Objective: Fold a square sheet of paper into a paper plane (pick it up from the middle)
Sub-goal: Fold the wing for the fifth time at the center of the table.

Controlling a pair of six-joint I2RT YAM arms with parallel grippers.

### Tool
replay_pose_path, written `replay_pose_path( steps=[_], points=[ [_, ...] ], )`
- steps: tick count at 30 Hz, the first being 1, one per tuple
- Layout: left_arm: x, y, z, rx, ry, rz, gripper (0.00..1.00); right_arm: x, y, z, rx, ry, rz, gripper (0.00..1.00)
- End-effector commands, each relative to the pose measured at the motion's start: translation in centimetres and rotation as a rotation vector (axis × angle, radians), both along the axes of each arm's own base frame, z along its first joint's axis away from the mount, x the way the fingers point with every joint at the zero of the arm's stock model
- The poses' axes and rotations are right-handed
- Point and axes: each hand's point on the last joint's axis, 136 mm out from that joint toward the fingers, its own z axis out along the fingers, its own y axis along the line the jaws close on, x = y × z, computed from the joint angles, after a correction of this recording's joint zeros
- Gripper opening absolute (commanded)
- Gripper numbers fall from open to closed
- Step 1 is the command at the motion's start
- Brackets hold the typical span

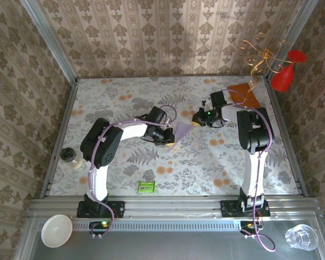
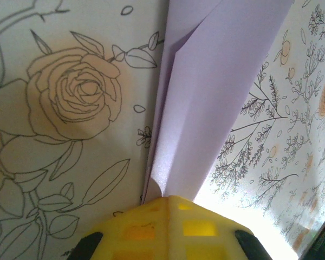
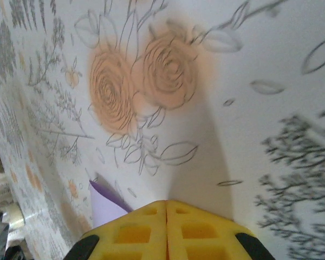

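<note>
Top external view, items listed by place relative to the square sheet of paper [image 1: 181, 131].
1. green packet [image 1: 147, 187]: flat on the floral desk [image 1: 114, 103], left of the sheet and nearer the arm bases.
2. left fingers [image 1: 168, 138]: at the sheet's left end; in the left wrist view, yellow, pinching the pale lavender sheet [image 2: 216, 92], which is folded along a lengthwise crease.
3. right fingers [image 1: 198, 118]: right at the sheet's right tip; in the right wrist view pressed together, nothing between them.
4. orange-brown board [image 1: 244, 96]: well right of the sheet, farther back.
</note>
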Motion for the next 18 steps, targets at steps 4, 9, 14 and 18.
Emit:
replay_pose_path(
  steps=[4,9,14,18],
  points=[
    [-3.3,3.5,-4.1,0.193,0.153,0.018,0.0,0.1,-1.7,3.2,-0.129,-0.072,-0.103,0.14],
    [-2.3,2.6,-3.0,0.166,0.125,0.016,0.0,-2.4,-1.4,6.8,-0.179,-0.142,-0.145,0.22],
    [-1.9,1.8,-2.1,0.141,0.111,0.015,0.0,-5.1,2.8,6.3,-0.023,-0.092,-0.037,0.18],
    [-1.9,1.6,-1.7,0.128,0.11,0.014,0.0,-6.3,5.9,4.7,0.018,-0.036,0.063,0.13]
  ],
)
